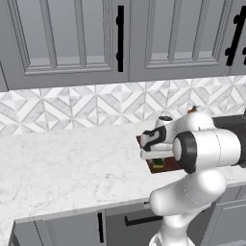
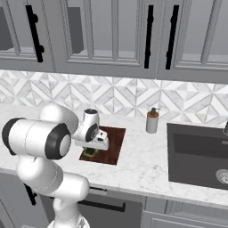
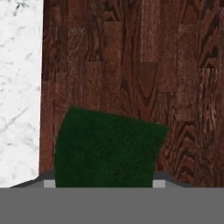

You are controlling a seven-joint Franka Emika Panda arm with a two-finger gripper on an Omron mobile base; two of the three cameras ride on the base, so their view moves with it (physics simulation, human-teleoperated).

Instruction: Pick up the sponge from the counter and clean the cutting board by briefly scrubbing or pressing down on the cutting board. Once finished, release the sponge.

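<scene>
Small rectangular sponge, dark green scrub face (image 3: 107,148), clenched between fingers over dark reddish-brown wooden cutting board (image 3: 131,65) on white marble countertop (image 1: 62,168) (contact unclear). Light, soft; holding short sides suits pressing.

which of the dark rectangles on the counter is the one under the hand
The reddish-brown wooden cutting board, with the hand and green sponge over it. The other, the black sink, is recessed further right, past the soap dispenser.
</scene>
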